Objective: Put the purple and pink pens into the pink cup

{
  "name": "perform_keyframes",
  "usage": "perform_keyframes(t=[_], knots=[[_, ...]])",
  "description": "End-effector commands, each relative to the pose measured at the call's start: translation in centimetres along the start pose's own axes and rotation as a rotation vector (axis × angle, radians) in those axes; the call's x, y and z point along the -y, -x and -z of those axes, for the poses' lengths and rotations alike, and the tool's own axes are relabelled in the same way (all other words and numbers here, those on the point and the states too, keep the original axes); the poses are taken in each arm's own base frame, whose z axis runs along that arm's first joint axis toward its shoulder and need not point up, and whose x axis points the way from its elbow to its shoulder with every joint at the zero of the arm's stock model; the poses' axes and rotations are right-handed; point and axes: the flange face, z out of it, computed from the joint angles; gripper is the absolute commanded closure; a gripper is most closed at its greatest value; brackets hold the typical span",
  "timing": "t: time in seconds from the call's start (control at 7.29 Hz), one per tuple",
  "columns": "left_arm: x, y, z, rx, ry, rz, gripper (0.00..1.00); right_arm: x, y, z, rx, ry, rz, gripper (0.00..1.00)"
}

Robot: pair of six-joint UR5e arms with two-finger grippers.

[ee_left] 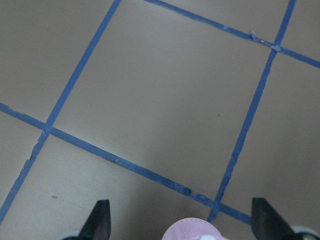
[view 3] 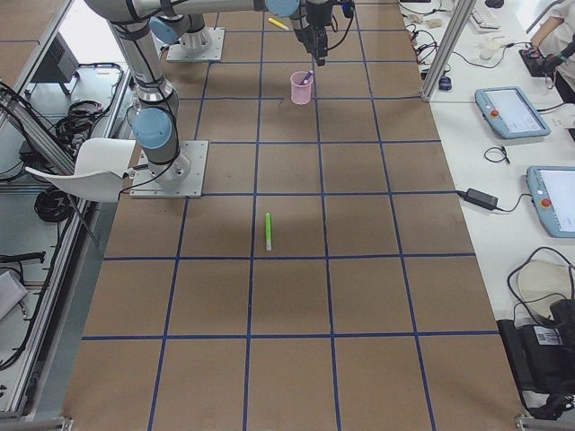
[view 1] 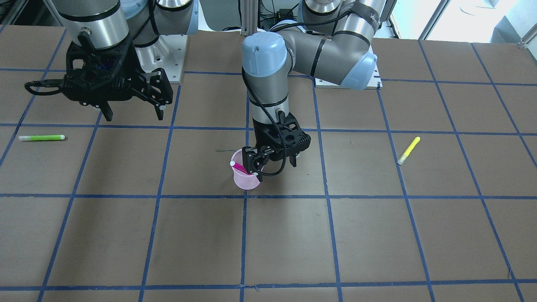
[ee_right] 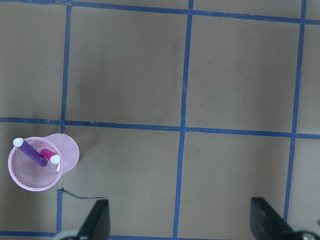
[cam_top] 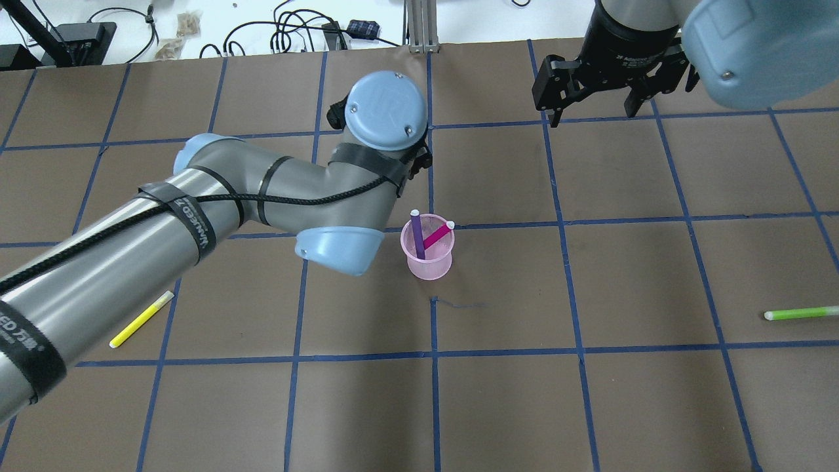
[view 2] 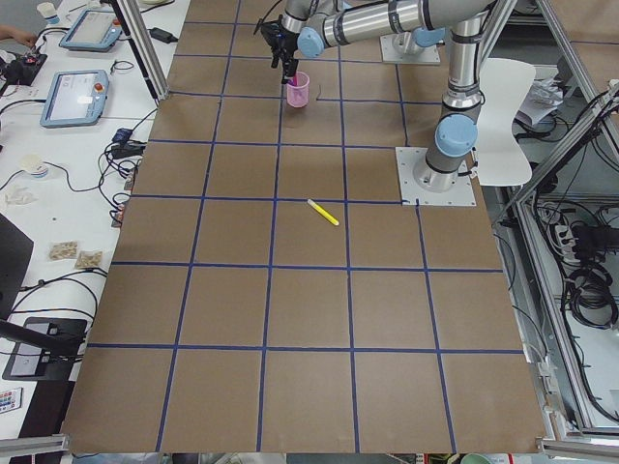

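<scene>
The pink mesh cup (cam_top: 430,262) stands near the table's middle, with a purple pen (cam_top: 417,233) and a pink pen (cam_top: 438,235) leaning inside it. It also shows in the front view (view 1: 246,179) and the right wrist view (ee_right: 31,172). My left gripper (view 1: 275,167) is open and empty, just above and beside the cup on the side away from the robot. Its wrist view shows the cup's rim (ee_left: 192,229) between spread fingers. My right gripper (cam_top: 595,115) is open and empty, raised far from the cup.
A yellow pen (cam_top: 141,319) lies on the robot's left side of the table. A green pen (cam_top: 799,313) lies at the right side. Blue tape lines grid the brown table.
</scene>
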Motion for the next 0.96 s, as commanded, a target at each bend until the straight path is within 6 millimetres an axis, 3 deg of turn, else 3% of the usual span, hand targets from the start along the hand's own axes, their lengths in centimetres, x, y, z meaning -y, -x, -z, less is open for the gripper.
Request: perform_keyframes(t=[0.0, 0.27, 0.55, 0.82], knots=[[7.3, 5.7, 2.6, -0.022, 0.099, -0.244, 0.0, 0.0, 0.0, 0.3, 0.001, -0.01, -0.063, 0.0], [10.2, 10.8, 5.0, -0.037, 0.169, -0.254, 0.0, 0.1, -0.1, 0.4, 0.001, -0.013, -0.067, 0.0], [13.0, 17.5, 7.1, -0.019, 0.203, -0.23, 0.0, 0.1, -0.1, 0.5, 0.001, -0.018, -0.067, 0.0], [12.4, 19.6, 9.7, -0.058, 0.227, -0.363, 0.0, 0.1, 0.0, 0.5, 0.001, -0.018, -0.068, 0.0]])
